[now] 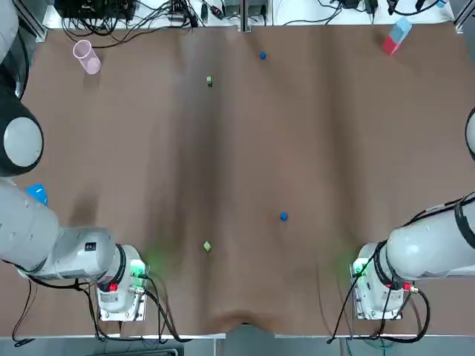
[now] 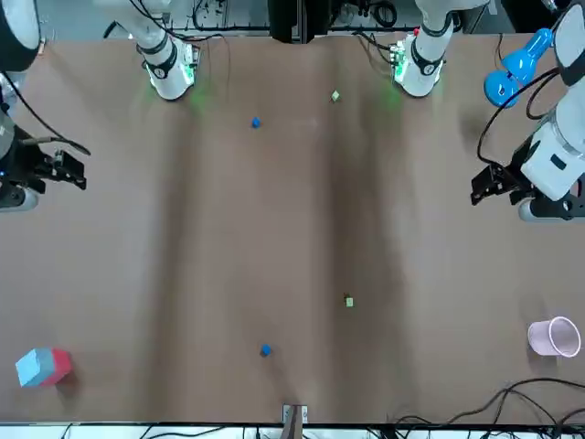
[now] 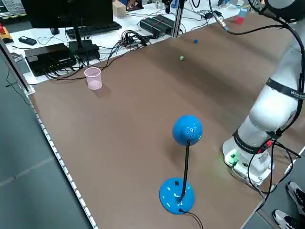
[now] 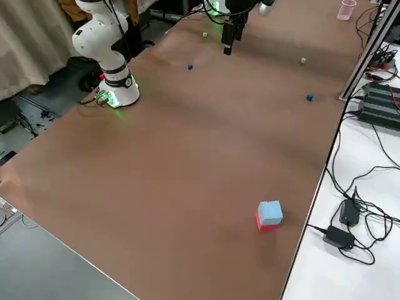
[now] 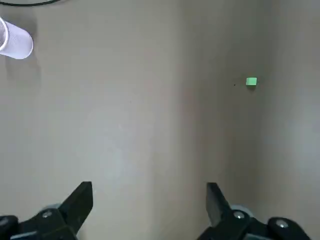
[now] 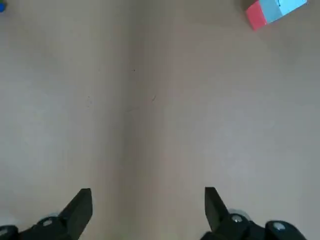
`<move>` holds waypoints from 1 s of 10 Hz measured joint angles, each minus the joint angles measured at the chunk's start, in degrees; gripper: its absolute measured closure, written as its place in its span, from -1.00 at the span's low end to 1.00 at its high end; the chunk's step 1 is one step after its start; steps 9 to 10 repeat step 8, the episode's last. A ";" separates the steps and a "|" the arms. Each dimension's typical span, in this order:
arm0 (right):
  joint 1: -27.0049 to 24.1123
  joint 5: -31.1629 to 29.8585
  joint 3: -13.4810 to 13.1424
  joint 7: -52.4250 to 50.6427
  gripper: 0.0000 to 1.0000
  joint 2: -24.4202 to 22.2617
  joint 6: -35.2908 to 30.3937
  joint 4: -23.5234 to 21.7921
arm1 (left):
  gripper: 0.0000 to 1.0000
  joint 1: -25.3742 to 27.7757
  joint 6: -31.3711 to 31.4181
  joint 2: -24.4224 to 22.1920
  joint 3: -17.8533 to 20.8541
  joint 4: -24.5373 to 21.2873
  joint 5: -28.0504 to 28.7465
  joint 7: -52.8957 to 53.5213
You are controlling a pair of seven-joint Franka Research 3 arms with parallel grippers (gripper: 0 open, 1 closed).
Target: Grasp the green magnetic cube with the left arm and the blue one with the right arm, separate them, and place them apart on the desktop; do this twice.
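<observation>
- Hovering over the counter (image 1: 334, 148), the left hand (image 5: 148, 194) and right hand (image 6: 147, 194) were spread wide, empty.
- The green cubes (image 1: 209, 81) and blue cubes (image 1: 263, 55) lay well apart; the job looked done, so touching none was best.

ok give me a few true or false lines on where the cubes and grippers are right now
1. No green cube touches a blue one. True: the far green cube, far blue cube, near green cube and near blue cube all lie apart.
2. The left gripper holds a green cube. False: it is open and empty.
3. The right gripper is open. True.
4. The pink cup stands on the right arm's side. False: it is on the left arm's side.
</observation>
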 joint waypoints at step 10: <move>-0.30 0.02 1.21 -0.01 -1.00 -0.41 -1.14 0.98 | -1.00 0.05 -0.04 0.00 -0.15 0.00 0.15 0.00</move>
